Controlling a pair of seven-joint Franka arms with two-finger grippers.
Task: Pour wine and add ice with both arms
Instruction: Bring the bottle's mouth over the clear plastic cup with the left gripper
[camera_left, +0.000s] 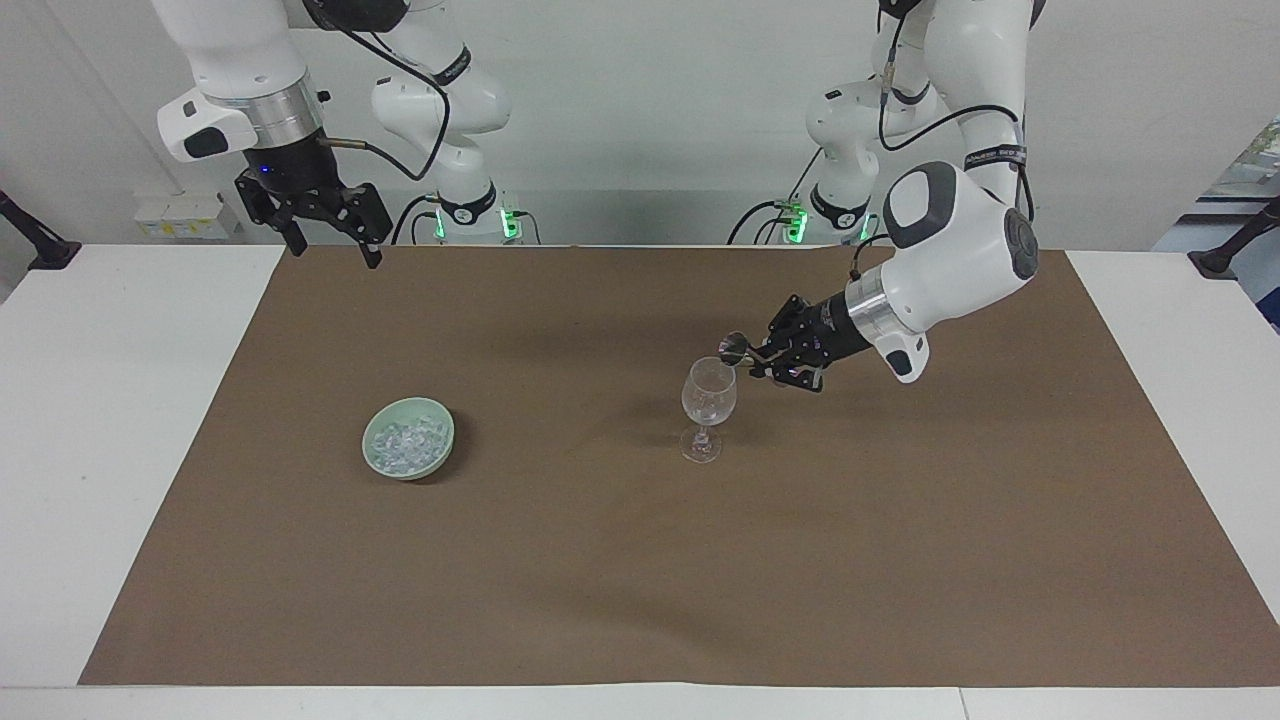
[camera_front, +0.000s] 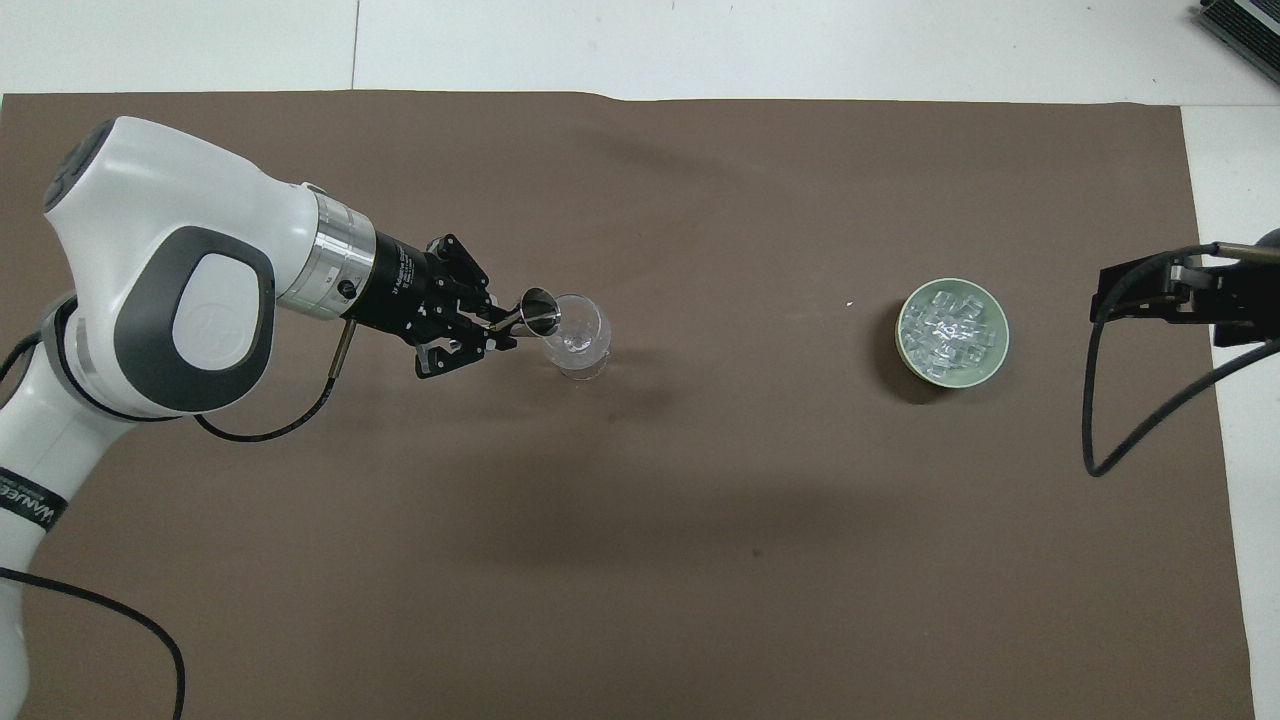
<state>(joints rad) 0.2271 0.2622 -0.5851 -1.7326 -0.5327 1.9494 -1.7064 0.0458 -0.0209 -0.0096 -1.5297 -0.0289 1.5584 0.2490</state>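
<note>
Facing view
Left gripper (camera_left: 757, 352): clamping a small metal cup (camera_left: 733, 347), tipping it over the wine glass (camera_left: 708, 405).
Right gripper (camera_left: 330, 238): waiting with fingers spread, holding nothing, over the mat's edge.
Ice (camera_left: 405, 443): sitting in the green bowl (camera_left: 440, 450), toward the right arm's end.

Overhead view
Left gripper (camera_front: 500, 328): gripping the metal cup (camera_front: 540, 311) over the glass (camera_front: 578, 335).
Ice (camera_front: 950, 330): lying in the bowl (camera_front: 985, 368).

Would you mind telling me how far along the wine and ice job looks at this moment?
Pouring is in hand: the left gripper, shut on a small metal cup, tips it over the rim of the wine glass, which shows no coloured liquid. Still left: all the ice sits in the green bowl, and the right gripper waits open over the mat's side edge.
</note>
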